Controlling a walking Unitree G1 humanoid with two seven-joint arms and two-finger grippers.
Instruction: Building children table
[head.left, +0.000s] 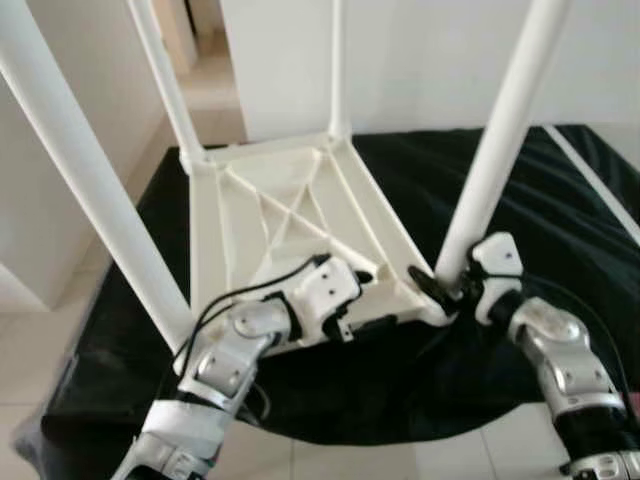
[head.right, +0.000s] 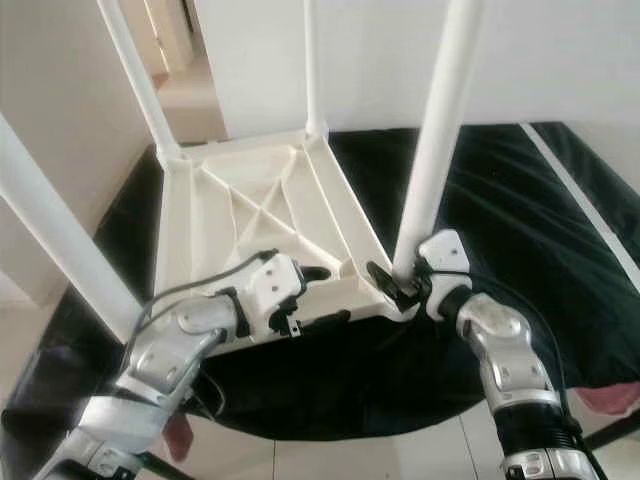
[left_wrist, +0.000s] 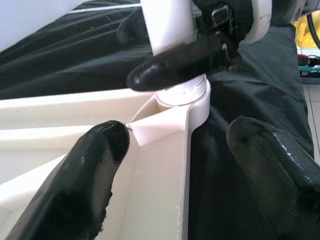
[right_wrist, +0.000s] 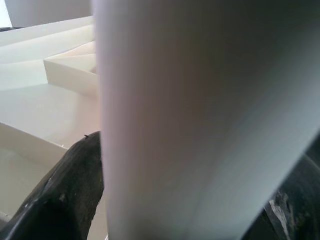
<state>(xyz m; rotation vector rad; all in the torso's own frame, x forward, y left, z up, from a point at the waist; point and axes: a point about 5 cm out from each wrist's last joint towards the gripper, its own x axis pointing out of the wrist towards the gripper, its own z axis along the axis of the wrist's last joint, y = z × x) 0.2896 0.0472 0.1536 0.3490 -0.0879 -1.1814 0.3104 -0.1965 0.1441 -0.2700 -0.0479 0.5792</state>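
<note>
The white plastic children's table top (head.left: 290, 225) lies upside down on a black cloth-covered surface (head.left: 560, 210), ribbed underside facing up, with four long white tubular legs standing in its corner sockets.

Nearest the robot, the near right leg (head.left: 490, 160) looks the likeliest to fail. If it is not fully seated in its round corner socket (left_wrist: 182, 97), a sideways push from the arm could tilt it or pop it out, and the light top might slide on the soft cloth. The near left leg (head.left: 90, 180) stands just beside the left arm, and a careless elbow could knock it.

The right gripper (head.left: 440, 288) is closed around the base of the near right leg, one black finger on each side, just above the socket. The left gripper (head.left: 365, 295) is spread wide over the near rim (left_wrist: 186, 165) of the top, one finger inside the frame and one outside, gripping nothing that I can see.

Farther back, the two far legs (head.left: 165, 80) rise toward the white wall.
</note>
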